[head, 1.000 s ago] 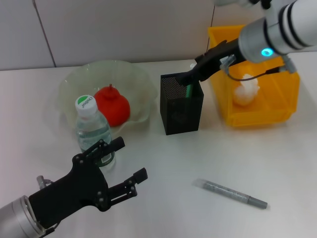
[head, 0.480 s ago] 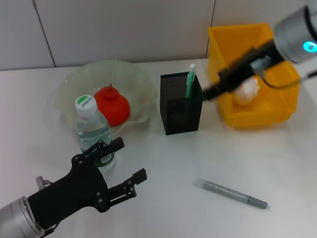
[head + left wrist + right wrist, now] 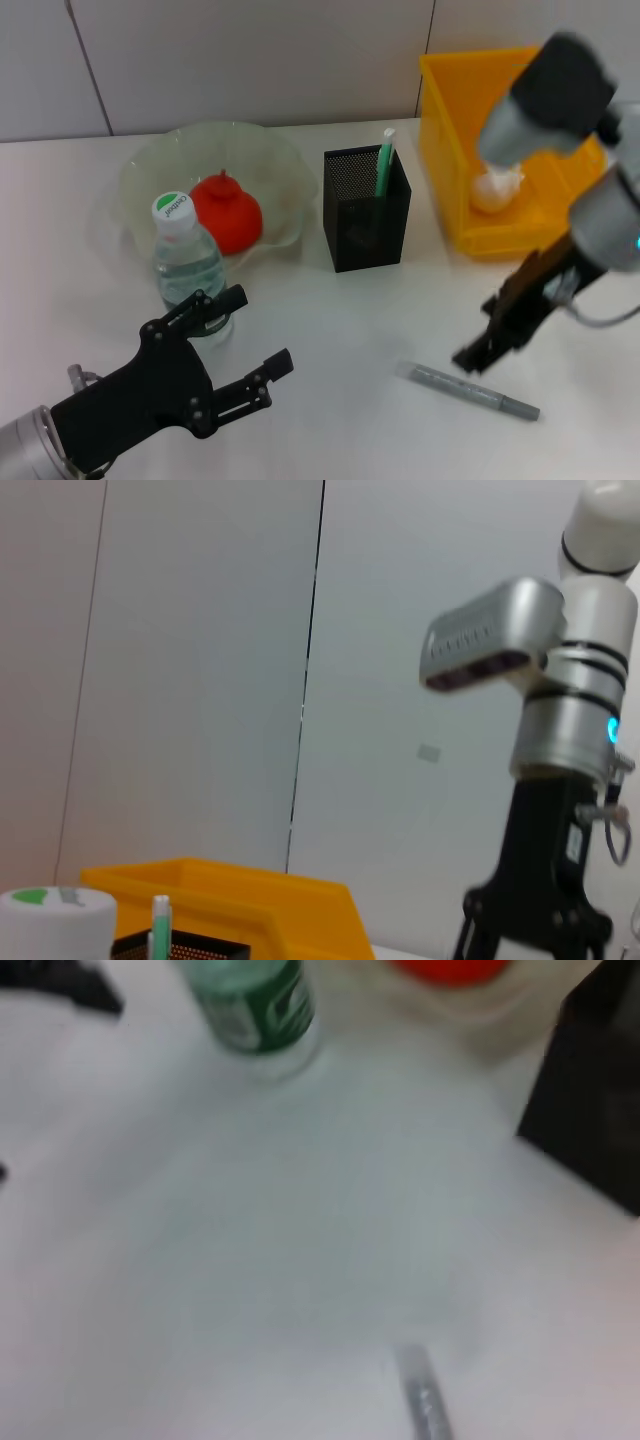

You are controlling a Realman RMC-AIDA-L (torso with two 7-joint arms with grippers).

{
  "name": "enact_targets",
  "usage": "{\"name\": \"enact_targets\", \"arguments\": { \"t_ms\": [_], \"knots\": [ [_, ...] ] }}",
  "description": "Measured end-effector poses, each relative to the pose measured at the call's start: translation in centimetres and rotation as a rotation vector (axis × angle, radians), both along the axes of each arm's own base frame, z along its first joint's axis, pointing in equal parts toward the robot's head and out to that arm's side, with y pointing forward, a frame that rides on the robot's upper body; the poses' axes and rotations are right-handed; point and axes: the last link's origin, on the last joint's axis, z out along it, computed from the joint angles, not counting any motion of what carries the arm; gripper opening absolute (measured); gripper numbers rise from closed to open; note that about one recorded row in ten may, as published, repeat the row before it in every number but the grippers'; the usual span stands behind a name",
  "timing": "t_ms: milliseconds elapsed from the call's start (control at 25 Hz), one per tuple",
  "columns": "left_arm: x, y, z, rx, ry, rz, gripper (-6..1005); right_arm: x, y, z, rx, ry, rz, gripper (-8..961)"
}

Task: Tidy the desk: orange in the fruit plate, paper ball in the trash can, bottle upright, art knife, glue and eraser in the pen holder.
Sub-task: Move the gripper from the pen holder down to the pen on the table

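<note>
Art knife (image 3: 466,390) beneath right gripper (image 3: 478,352)

open desk around art knife (image 3: 468,390) | pen holder (image 3: 366,210), trash can (image 3: 510,150) stand behind

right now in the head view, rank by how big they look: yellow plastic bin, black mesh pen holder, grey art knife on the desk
1. yellow plastic bin, largest
2. black mesh pen holder
3. grey art knife, smallest and thinnest, though long
</note>
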Motion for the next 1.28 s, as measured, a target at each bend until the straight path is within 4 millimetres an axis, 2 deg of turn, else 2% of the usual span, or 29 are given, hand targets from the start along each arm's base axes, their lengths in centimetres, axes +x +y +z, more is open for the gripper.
{"name": "enact_targets", "arguments": {
  "t_ms": [120, 560, 760, 1200, 1280],
  "knots": [
    [0.0, -0.2, -0.1, -0.010, 0.002, -0.004, 859, 0.8, -0.5, -2.1, -0.051, -0.038, 0.006, 778],
    [0.0, -0.3, -0.2, -0.017, 0.007, -0.009, 859, 1.9, 0.3, -4.4, -0.069, -0.121, 0.050, 775],
    [0.0, -0.3, -0.2, -0.018, 0.006, -0.010, 859, 1.7, 0.4, -4.7, -0.070, -0.132, 0.066, 771],
    [0.2, -0.1, -0.2, -0.020, 0.007, -0.016, 859, 1.5, 0.6, -4.7, -0.071, -0.147, 0.078, 669],
    [0.2, -0.1, -0.2, -0.020, 0.007, -0.017, 859, 1.5, 0.6, -4.7, -0.076, -0.150, 0.086, 599]
  ]
}}
